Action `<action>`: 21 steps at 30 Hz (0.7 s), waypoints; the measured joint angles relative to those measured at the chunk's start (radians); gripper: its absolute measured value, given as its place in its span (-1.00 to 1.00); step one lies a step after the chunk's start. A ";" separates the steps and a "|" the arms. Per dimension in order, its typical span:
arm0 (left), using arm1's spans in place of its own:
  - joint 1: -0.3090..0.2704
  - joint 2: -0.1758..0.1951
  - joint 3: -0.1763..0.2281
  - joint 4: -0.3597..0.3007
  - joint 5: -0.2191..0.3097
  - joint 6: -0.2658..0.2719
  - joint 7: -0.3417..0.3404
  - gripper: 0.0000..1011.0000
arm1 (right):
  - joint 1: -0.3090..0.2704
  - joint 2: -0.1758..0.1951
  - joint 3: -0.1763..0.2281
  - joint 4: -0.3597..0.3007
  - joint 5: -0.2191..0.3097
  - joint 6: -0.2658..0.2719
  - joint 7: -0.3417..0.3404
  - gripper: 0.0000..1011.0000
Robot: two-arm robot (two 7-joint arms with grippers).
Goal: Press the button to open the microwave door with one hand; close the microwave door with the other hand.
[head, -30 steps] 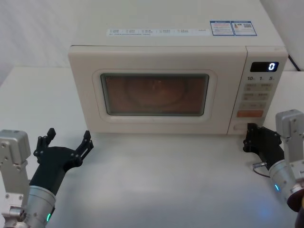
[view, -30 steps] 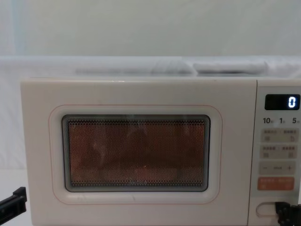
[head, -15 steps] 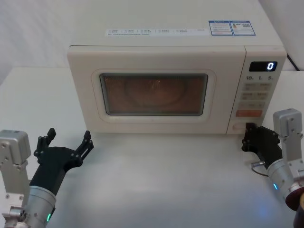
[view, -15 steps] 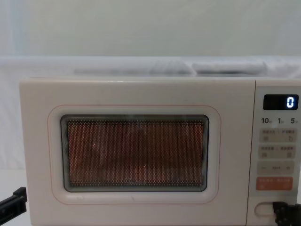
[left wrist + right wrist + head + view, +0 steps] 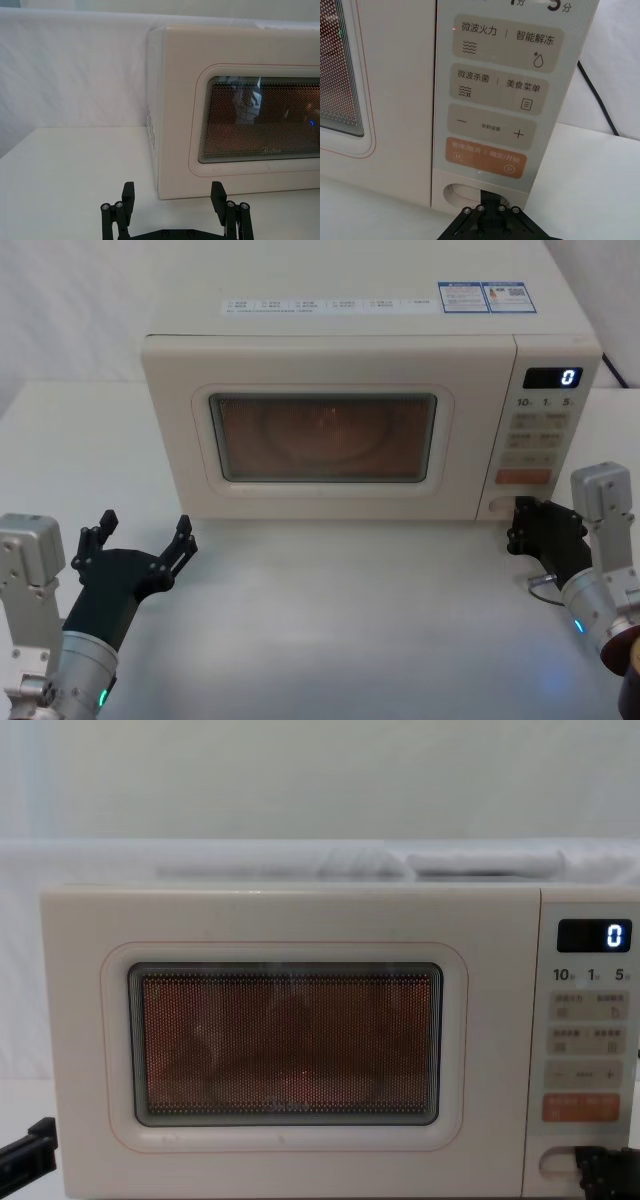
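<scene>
A staged test bench is suggested rather than a home kitchen: a cream microwave (image 5: 370,420) is set alone on a plain white table (image 5: 350,620), white sheeting (image 5: 75,75) is hung behind it, and a black cable (image 5: 597,100) is trailed down behind the table.

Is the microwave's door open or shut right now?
Shut. The microwave door sits flush with the control panel, no gap showing, while the right gripper is at the button.
</scene>
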 joint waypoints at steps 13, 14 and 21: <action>0.000 0.000 0.000 0.000 0.000 0.000 0.000 0.98 | 0.008 0.000 -0.003 0.009 0.001 0.000 0.001 -1.00; 0.000 0.000 0.000 0.000 0.000 0.000 0.000 0.98 | 0.009 0.000 -0.003 0.009 0.001 0.000 0.001 -1.00; 0.000 0.000 0.000 0.000 0.000 0.000 0.000 0.98 | 0.012 -0.002 -0.007 0.016 0.003 -0.001 0.002 -1.00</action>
